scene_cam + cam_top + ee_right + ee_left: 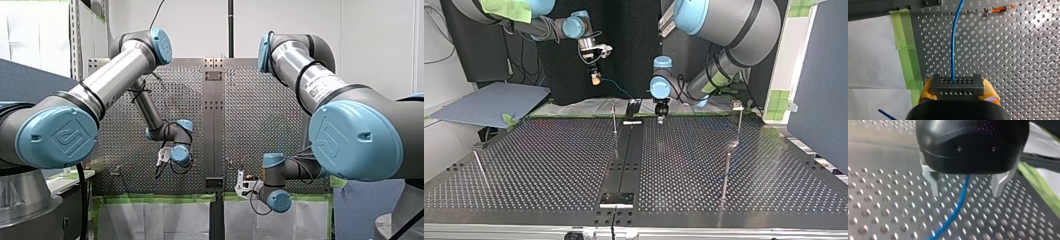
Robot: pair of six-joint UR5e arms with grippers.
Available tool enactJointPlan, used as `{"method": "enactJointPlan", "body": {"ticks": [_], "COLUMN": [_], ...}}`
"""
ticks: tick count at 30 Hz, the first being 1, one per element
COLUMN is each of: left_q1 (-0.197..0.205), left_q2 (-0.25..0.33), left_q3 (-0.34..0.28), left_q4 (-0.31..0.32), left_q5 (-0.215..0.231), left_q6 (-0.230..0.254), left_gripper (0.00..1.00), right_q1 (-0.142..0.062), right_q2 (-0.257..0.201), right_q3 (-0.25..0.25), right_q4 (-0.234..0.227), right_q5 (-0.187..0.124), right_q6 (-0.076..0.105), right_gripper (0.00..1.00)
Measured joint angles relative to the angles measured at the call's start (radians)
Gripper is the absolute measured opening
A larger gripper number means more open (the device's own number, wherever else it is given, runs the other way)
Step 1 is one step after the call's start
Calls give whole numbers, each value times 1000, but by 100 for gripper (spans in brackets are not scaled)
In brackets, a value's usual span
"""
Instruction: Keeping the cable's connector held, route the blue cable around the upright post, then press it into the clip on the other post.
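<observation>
1. First, at the near edge of the top view, a small metal bracket [616,199] sits on the dark central rail [625,155] of the perforated desk [549,165].
2. A little further back, one thin upright post [726,172] stands at that view's right and a second post [480,169] stands at its left.
3. Beyond them, a third post [614,117] rises just beside the rail. A fourth post [739,122] stands toward the right edge with a small fitting on top; I cannot tell whether that is the clip.
4. Near the desk's far edge, my left end effector [660,119] hangs low, just right of the rail. Its wrist view shows the metal fingers [934,183] spread wide. The blue cable [958,207] passes between them over the desk, touching neither.
5. Furthest back, my right end effector [595,77] is raised above the far edge. Its yellow pads [990,93] pinch the grey connector [957,86] from both sides, and the cable runs out of the connector ahead over the desk.
6. Past the connector, an orange-and-metal fitting [998,10] lies beside the cable. Green tape [906,50] lines the desk's edge next to a white sheet [870,55].
</observation>
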Motion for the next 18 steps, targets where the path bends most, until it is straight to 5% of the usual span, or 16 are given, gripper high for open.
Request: {"method": "enactJointPlan", "body": {"ticks": [7,18], "left_q1": [-17,-36], "left_q2": [-3,-4], "left_q3": [9,10], "left_q4": [5,-2], "left_q5": [25,32], "left_q6": [-62,-78], "left_gripper": [100,100], "right_q1": [-2,0], "right_q2": [0,0], "right_q3": [-7,-9], "right_q4": [19,31], "right_q5": [-2,-7], "right_q6": [-2,-14], "right_gripper": [0,0]}}
